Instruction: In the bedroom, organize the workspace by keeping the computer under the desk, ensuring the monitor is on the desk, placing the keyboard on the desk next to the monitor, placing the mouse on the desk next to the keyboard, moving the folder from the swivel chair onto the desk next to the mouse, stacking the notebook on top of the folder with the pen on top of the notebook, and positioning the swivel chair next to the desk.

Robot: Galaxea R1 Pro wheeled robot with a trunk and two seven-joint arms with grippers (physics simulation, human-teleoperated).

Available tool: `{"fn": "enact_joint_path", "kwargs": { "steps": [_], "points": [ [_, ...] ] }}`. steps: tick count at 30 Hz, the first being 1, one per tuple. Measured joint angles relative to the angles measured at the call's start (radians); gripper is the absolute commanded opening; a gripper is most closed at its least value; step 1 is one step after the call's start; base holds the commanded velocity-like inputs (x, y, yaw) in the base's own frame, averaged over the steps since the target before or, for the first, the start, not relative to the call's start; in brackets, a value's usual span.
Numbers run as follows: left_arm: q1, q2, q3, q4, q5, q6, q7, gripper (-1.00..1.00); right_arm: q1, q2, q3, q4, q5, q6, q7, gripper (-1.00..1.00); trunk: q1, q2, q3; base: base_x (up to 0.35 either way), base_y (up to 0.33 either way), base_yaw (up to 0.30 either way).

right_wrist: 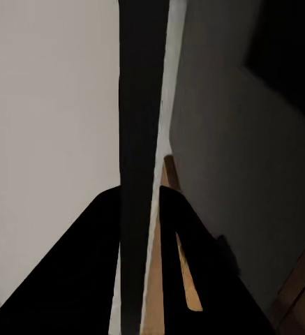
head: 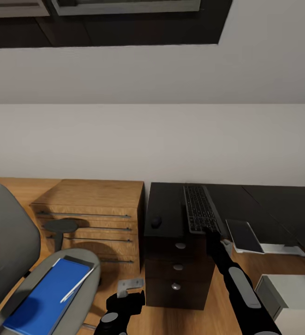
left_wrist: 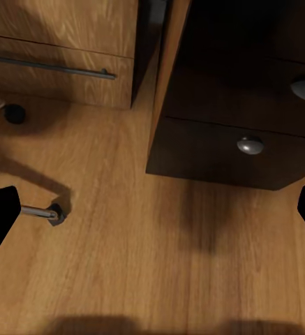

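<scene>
A: Item one, seating and what it carries?
B: Swivel chair (head: 13, 260), grey, beside the low wood cabinet (head: 96, 218). On its seat: one blue folder (head: 45, 298), flat, with a pen (head: 77, 287) lying across it; a dark notebook (head: 78, 261) edge shows at the folder's far end.
A: Worktop (head: 169, 204)?
B: Black, three silver-knobbed drawers (head: 176, 267) at its near end. Above it: keyboard (head: 200, 208), lengthwise, held by the right claw. On top: mouse (head: 156, 221), apart. A dark flat panel (head: 244, 236) on a white foot sits on the worktop; a light-grey computer (head: 289, 298) stands nearer, on the floor.
A: Right claw (head: 213, 231)?
B: At the keyboard's near end. In its wrist view the fingers (right_wrist: 96, 279) are closed on a thin dark slab with a pale edge, the keyboard.
A: Left claw (left_wrist: 152, 213)?
B: Jaws wide apart, holding nothing, low over the wood floor (left_wrist: 159, 265) before the drawers.
</scene>
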Motion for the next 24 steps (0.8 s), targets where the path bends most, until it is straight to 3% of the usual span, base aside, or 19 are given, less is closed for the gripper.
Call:
{"fn": "enact_joint_path", "kwargs": {
  "steps": [5, 12, 18, 24],
  "points": [
    [0.0, 0.0, 0.0, 0.0, 0.0, 0.0, -0.002, 1.0, 0.002, 0.001, 0.0, -0.042, 0.0, 0.0, -0.001, -1.0, -0.019, 0.035, 0.016, -0.092, 0.0, 0.0],
    [0.0, 0.0, 0.0, 0.0, -0.002, 0.0, -0.002, 1.0, 0.006, 0.001, 0.001, -0.071, 0.002, 0.002, -0.002, -1.0, -0.045, 0.084, 0.038, -0.309, 0.0, 0.0],
    [0.0, 0.0, -0.001, 0.0, -0.003, 0.0, -0.002, 1.0, 0.048, 0.0, 0.002, -0.153, 0.002, 0.007, -0.003, -1.0, -0.068, 0.126, 0.056, -0.335, -0.005, 0.0],
    [0.0, 0.0, -0.006, 0.0, -0.004, 0.0, -0.003, 1.0, 0.073, 0.0, 0.003, -0.193, 0.004, 0.01, -0.004, -1.0, -0.091, 0.168, 0.075, -0.311, -0.149, 0.0]
  ]
}}
